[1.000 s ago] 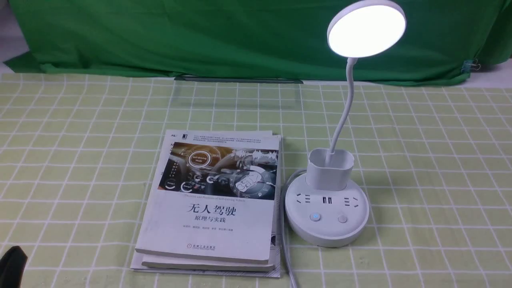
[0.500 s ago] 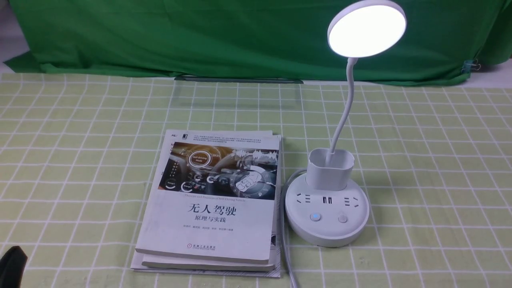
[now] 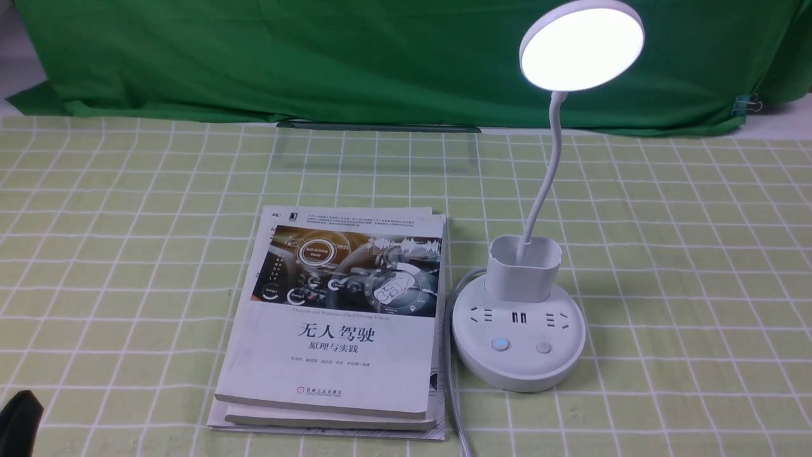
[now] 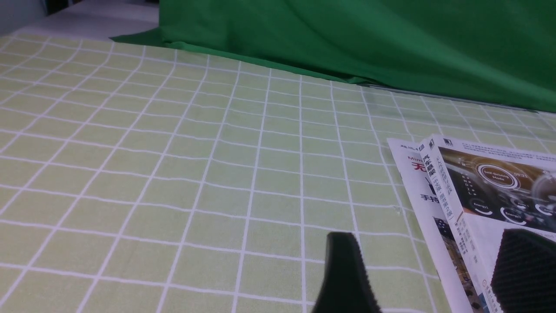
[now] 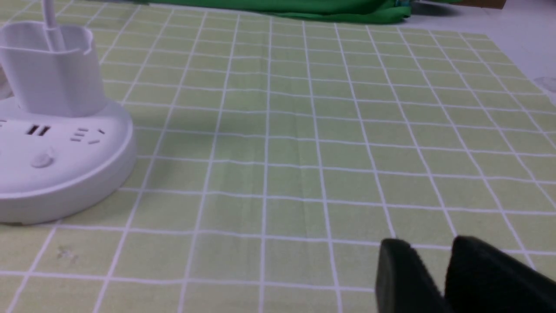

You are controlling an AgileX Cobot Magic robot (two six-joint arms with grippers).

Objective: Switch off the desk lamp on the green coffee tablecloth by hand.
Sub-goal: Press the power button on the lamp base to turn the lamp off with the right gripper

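The white desk lamp [image 3: 519, 343] stands right of centre on the green coffee tablecloth [image 3: 698, 254]. Its round head [image 3: 580, 46] glows bright, and the left of its two buttons [image 3: 500, 344] shows a blue light. In the right wrist view the lamp's base [image 5: 65, 165] sits well off to one side of my right gripper [image 5: 428, 243]. That hand hangs low over bare cloth with its fingers a narrow gap apart and nothing between them. My left gripper [image 4: 430, 237] is part open beside the books, holding nothing.
Two stacked books [image 3: 336, 317] lie right beside the lamp's left side, with its white cable [image 3: 453, 393] running between them toward the front edge. A dark green backdrop cloth [image 3: 317, 57] hangs along the back. A black bit of the left arm [image 3: 19, 419] shows at the front-left corner.
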